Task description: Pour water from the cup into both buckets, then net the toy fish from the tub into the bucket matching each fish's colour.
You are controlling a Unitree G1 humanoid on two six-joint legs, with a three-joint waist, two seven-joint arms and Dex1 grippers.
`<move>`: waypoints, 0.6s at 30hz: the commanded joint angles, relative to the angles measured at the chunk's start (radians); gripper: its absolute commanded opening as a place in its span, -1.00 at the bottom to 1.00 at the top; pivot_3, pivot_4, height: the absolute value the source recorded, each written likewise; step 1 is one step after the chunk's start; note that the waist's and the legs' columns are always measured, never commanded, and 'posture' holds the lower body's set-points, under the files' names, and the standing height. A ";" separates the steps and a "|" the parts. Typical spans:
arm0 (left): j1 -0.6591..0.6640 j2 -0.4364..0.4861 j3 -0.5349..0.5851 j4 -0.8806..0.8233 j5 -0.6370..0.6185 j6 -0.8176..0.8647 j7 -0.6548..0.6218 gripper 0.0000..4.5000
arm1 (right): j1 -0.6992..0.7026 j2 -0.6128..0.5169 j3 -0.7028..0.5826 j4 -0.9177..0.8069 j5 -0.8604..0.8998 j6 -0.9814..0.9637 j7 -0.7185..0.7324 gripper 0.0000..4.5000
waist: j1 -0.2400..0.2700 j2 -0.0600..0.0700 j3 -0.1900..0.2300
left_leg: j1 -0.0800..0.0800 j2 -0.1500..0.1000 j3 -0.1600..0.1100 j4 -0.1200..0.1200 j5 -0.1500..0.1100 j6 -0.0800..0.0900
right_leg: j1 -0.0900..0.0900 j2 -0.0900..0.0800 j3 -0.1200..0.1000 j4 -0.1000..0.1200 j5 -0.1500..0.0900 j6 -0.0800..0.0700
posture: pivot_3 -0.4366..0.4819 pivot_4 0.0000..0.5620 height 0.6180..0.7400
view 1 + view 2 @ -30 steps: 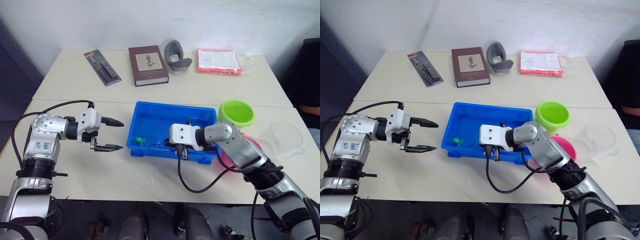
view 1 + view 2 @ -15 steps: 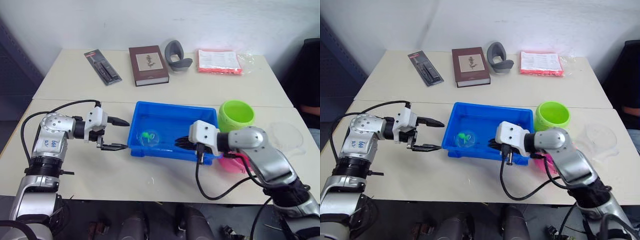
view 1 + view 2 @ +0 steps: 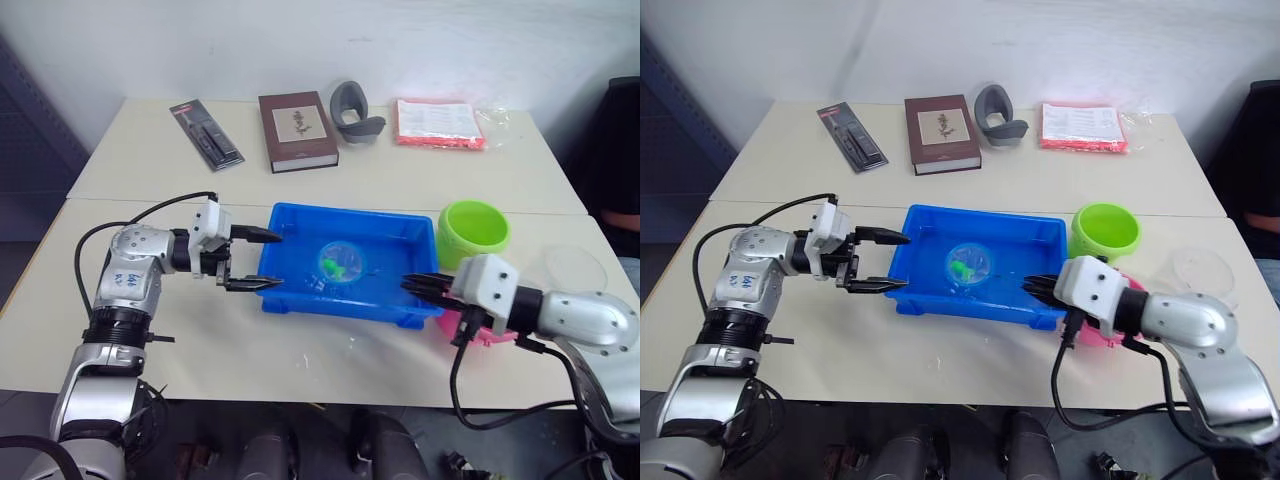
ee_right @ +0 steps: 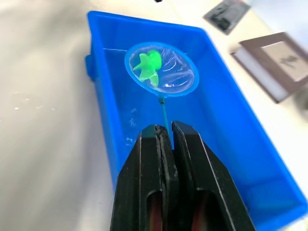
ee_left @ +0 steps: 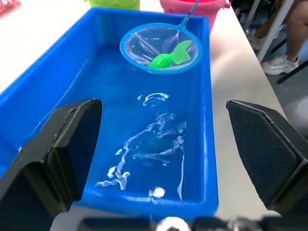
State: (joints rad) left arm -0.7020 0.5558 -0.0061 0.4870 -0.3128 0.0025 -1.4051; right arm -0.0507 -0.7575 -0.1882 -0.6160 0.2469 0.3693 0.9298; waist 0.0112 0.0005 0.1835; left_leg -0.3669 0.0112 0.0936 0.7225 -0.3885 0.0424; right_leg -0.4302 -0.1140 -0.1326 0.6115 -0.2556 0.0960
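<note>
the right end effector [image 4: 163, 132] is clenched on the net [image 3: 341, 260] handle, hoop over the tub [image 3: 300, 225] holding a green fish [image 3: 336, 264]; the lime bucket [image 3: 473, 230] lies near the tabletop's right edge. the left end effector [image 3: 262, 260] gapes at the tub's left wall.

Glossy blue plastic tub [image 5: 202, 72]; fine translucent mesh net [image 4: 161, 71]; smooth matt table [image 3: 150, 330].

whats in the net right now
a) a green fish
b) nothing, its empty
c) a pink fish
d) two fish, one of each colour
a: the net, held over the tub by the right gripper, carries a single bright green fish in its mesh; the left wrist view shows the same green fish and no pink one in the hoop.
</note>
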 commanded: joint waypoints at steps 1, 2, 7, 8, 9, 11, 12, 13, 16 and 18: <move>-0.020 -0.022 0.017 0.006 -0.021 -0.018 0.014 0.98 | 0.066 -0.016 -0.159 -0.078 0.043 0.009 -0.027 -1.00 | 0.007 0.000 0.000 | 0.000 0.000 0.000 0.000 0.000 0.000 | 0.000 0.000 0.000 0.000 0.000 0.000 | -0.05 -0.47 1.00; -0.021 -0.035 0.016 0.010 -0.021 -0.022 0.019 0.98 | 0.093 -0.018 -0.215 -0.086 0.051 0.024 -0.033 -1.00 | 0.013 0.000 0.000 | 0.000 0.000 0.000 0.000 0.000 0.000 | 0.000 0.000 0.000 0.000 0.000 0.000 | -0.05 -0.47 1.00; -0.023 -0.065 0.014 0.016 -0.017 -0.028 0.028 0.98 | 0.173 -0.041 -0.357 -0.080 0.072 0.016 -0.027 -1.00 | 0.015 0.000 0.000 | 0.001 -0.001 0.000 0.001 0.000 0.000 | 0.002 0.000 0.001 -0.001 0.001 0.001 | -0.05 -0.47 1.00; -0.024 -0.073 0.013 0.018 -0.016 -0.030 0.032 0.98 | 0.184 -0.046 -0.389 -0.057 0.057 0.000 -0.033 -1.00 | 0.015 0.000 0.000 | 0.001 -0.001 0.000 0.001 0.000 0.000 | 0.002 0.000 0.001 0.000 0.001 0.001 | -0.05 -0.47 1.00; -0.026 -0.080 0.012 0.021 -0.015 -0.031 0.035 0.98 | 0.191 -0.051 -0.420 -0.029 0.043 -0.019 -0.038 -1.00 | 0.015 0.000 0.000 | 0.001 -0.001 0.000 0.001 0.000 0.000 | 0.001 0.000 0.001 0.000 0.001 0.001 | -0.05 -0.47 1.00; -0.028 -0.092 0.010 0.025 -0.013 -0.034 0.040 0.98 | 0.192 -0.056 -0.460 0.022 0.013 -0.056 -0.057 -1.00 | 0.014 0.000 0.000 | 0.001 -0.001 0.000 0.001 0.000 0.000 | 0.001 0.000 0.001 0.000 0.001 0.001 | -0.05 -0.47 1.00; -0.029 -0.098 0.009 0.023 -0.012 -0.033 0.044 0.98 | 0.189 -0.059 -0.475 0.055 -0.007 -0.081 -0.072 -1.00 | 0.014 0.000 0.000 | 0.001 -0.001 0.000 0.001 0.000 0.000 | 0.002 0.000 0.001 0.000 0.001 0.001 | -0.05 -0.47 1.00; -0.029 -0.104 0.007 0.022 -0.012 -0.033 0.048 0.98 | 0.187 -0.063 -0.485 0.087 -0.027 -0.107 -0.084 -1.00 | 0.014 0.000 0.000 | 0.001 -0.001 0.000 0.001 0.000 0.000 | 0.002 0.000 0.002 0.000 0.001 0.001 | -0.05 -0.47 1.00; -0.031 -0.124 0.004 0.023 -0.012 -0.035 0.058 0.98 | 0.179 -0.076 -0.479 0.194 -0.111 -0.205 -0.138 -1.00 | 0.013 0.000 0.000 | 0.001 -0.001 0.001 0.001 0.000 0.000 | 0.002 0.000 0.002 0.000 0.001 0.001 | -0.05 -0.47 1.00; -0.038 -0.136 0.003 0.029 -0.011 -0.037 0.066 0.98 | 0.168 -0.092 -0.449 0.276 -0.188 -0.292 -0.183 -1.00 | 0.013 0.000 0.000 | 0.001 -0.001 0.001 0.001 0.000 0.000 | 0.002 0.000 0.002 0.000 0.001 0.001 | -0.05 -0.47 1.00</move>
State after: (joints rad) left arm -0.7113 0.4302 -0.0095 0.5241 -0.3125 -0.0239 -1.3475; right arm 0.1303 -0.8213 -0.6315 -0.3857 0.1188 0.1577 0.7906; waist 0.0242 0.0004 0.1835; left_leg -0.3655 0.0105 0.0943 0.7230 -0.3884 0.0428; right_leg -0.4287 -0.1138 -0.1309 0.6112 -0.2550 0.0970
